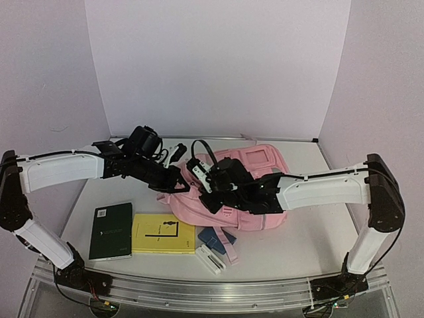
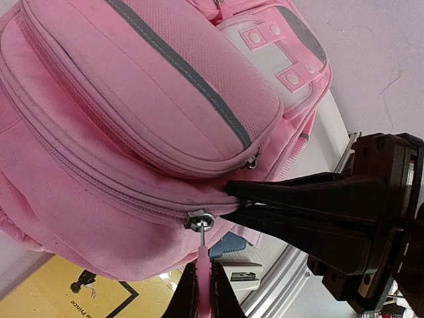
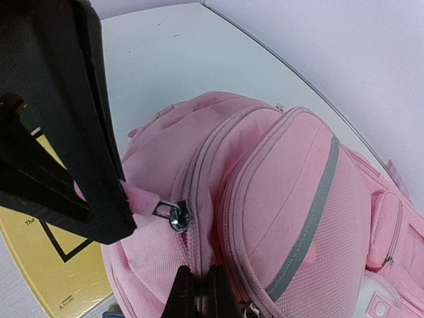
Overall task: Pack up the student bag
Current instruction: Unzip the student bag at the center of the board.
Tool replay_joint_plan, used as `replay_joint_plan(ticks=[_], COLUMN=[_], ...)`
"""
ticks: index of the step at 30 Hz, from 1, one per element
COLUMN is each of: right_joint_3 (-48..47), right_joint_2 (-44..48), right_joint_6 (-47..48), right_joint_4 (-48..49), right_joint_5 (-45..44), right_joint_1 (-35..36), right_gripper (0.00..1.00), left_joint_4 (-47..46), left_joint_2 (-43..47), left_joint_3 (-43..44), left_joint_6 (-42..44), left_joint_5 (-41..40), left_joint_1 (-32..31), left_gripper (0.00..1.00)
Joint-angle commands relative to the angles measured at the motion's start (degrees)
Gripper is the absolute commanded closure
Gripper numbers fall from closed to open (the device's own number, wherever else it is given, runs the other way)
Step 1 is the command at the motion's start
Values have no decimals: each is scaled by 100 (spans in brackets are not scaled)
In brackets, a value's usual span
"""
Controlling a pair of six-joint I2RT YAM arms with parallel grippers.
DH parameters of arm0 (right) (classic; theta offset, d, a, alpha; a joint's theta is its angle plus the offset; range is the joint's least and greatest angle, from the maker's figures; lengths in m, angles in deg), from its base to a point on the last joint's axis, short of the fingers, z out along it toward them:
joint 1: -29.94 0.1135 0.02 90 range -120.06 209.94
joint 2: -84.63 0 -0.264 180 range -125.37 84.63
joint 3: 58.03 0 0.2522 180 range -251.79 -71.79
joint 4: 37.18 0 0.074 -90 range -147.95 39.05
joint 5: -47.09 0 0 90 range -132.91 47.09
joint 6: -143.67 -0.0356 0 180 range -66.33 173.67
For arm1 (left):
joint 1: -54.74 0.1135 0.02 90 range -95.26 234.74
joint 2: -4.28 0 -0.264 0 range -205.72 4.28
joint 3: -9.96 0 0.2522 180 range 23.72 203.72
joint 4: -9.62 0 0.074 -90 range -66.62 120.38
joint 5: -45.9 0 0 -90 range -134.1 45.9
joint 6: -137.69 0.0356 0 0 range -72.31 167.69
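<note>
With the left end effector pinching the zip pull and the right end effector clamping the bag, a skewed tug could slip the pull free.

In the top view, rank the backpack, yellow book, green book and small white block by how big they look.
Largest: pink backpack, by far.
Next: yellow book and dark green book, which look too alike in size to rank.
Smallest: white block.
</note>
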Motion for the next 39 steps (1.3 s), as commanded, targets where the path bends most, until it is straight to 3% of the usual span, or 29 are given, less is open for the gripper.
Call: replay_joint_plan(ticks=[1, 11, 22, 31, 39], right_joint_3=[166, 677, 879, 781, 748], right_joint_2=[64, 544, 1055, 1118, 1197], right_joint_6=[-105, -359, -578, -861, -967], right_joint_4=[-149, -94, -94, -62, 172], right_joint_5=[-523, -476, -180, -35, -1], right_joint_1=[-73, -73, -66, 9, 37], right_gripper=[100, 100, 100, 100, 100], left_joint_4=[-115, 265, 114, -193, -459], left_joint_2=[248, -212, -1671, -3310, -4075], left_joint_3=[508, 830, 1836, 3086, 4002], left_joint_6=[-143, -123, 413, 949, 1192], left_joint_5=[-487, -872, -796, -315, 155], left_joint_1=[145, 833, 1906, 2212, 2226], left_gripper=[100, 100, 100, 100, 100])
